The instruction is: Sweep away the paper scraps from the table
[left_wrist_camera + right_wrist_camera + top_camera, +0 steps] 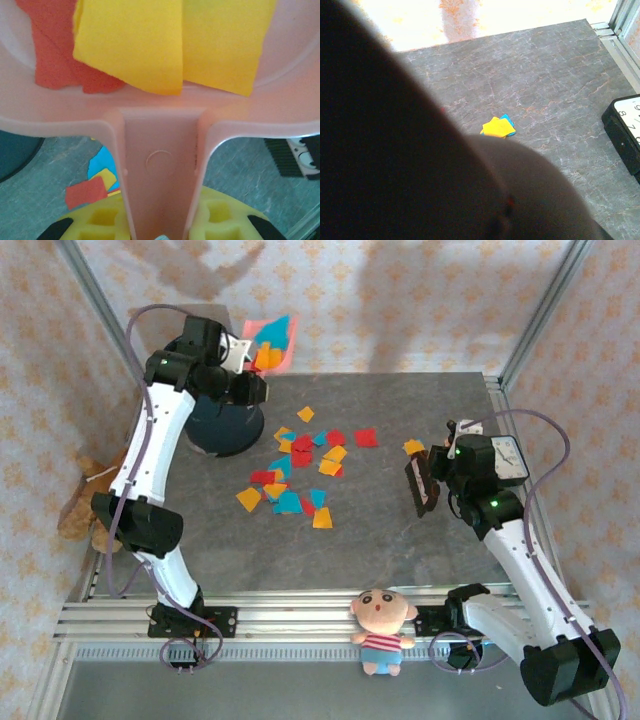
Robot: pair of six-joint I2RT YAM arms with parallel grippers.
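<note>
The left gripper [160, 222] is found closed on the handle [160, 165] of the pink dustpan [272, 342], its yellow fingers set on either side of the handle. The pan is held raised at the far left, apparently so that its load can be carried to the dark round bin [225, 425] just beside it. Whether the pan is directly over the bin cannot be told. Red and yellow paper scraps [130, 40] are seen lying inside the pan. The right gripper [445, 478] is judged closed on the black brush [424, 486], which is held at the right side of the table [400, 550], apart from the pile, presumably parked while the pan is emptied. Most scraps [300, 475] are noted loosely heaped at the table's middle, and a small stack [498, 127] lies alone near the brush. The task is assessed as partly done, with further sweeping required.
</note>
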